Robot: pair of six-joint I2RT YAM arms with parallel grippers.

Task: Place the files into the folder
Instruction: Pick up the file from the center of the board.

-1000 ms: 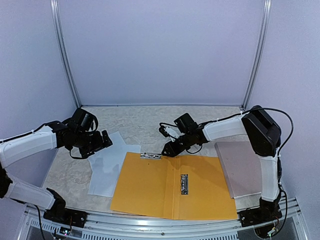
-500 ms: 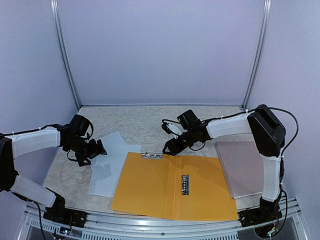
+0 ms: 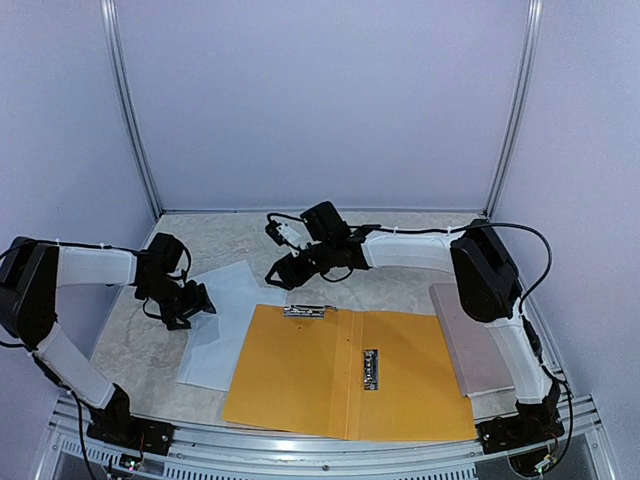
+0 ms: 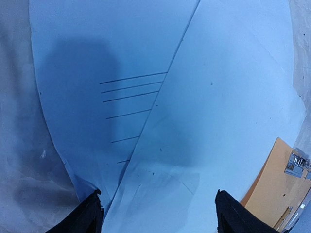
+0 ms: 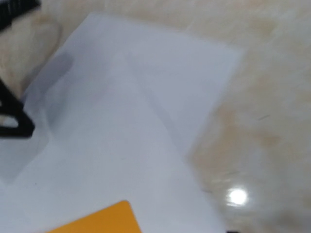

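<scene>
Hovering low over the files (image 4: 194, 121), our left gripper (image 4: 160, 221) has its jaws spread wide. One black fingertip (image 4: 90, 216) sits at 7 o'clock in the wrist view and the other at 5 o'clock, and nothing is clamped between them. We cannot tell whether the tips touch the paper. Two overlapping white sheets fill that view, with a few thin dark lines printed on the one at 10 o'clock. From above, the sheets run from this gripper toward 5 o'clock.

Our right gripper (image 3: 283, 270) hangs over the table (image 3: 420, 250), just off the sheets' far corner at about 1 o'clock. Its own camera looks down on the white paper without showing its fingers, so we cannot tell how far it is open. We see nothing in its hold.

At 3 o'clock of the sheets, the folder (image 3: 350, 370) lies open and flat, orange-yellow, and its 9 o'clock edge overlaps them. Inside it we see a small metal clip (image 3: 303, 311) at the far edge and a narrow metal fitting (image 3: 369, 368) on the centre fold. The files lie outside it on the table. A pinkish-brown board (image 3: 480, 340) lies flat at 3 o'clock of the folder, just beside it.
</scene>
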